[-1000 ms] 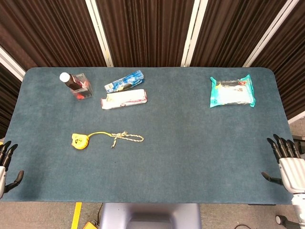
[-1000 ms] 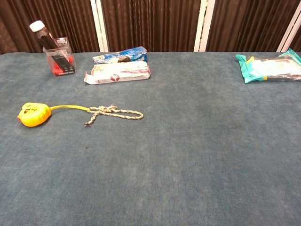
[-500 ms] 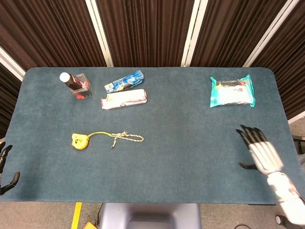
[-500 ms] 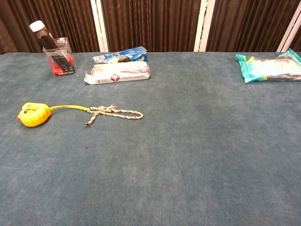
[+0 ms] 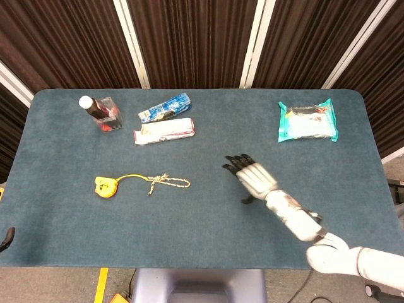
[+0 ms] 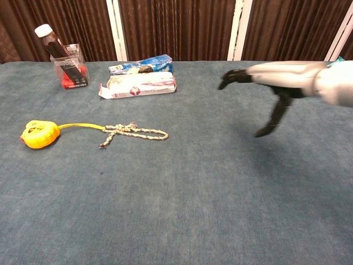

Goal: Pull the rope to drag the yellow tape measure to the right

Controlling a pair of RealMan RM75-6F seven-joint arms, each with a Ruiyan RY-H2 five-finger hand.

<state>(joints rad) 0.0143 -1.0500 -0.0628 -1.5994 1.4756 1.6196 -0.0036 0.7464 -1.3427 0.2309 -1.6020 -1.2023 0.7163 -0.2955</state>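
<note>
The right hand (image 5: 252, 177) hung spread and empty to the right of the rope (image 5: 169, 182), whose other end met the tape measure (image 5: 105, 186), so the reach looked underway, and next it needed to pinch the rope's loop.

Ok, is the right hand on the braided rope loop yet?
Apart. The head view shows bare table between the open right hand and the braided rope loop; the chest view shows the same gap.
</note>
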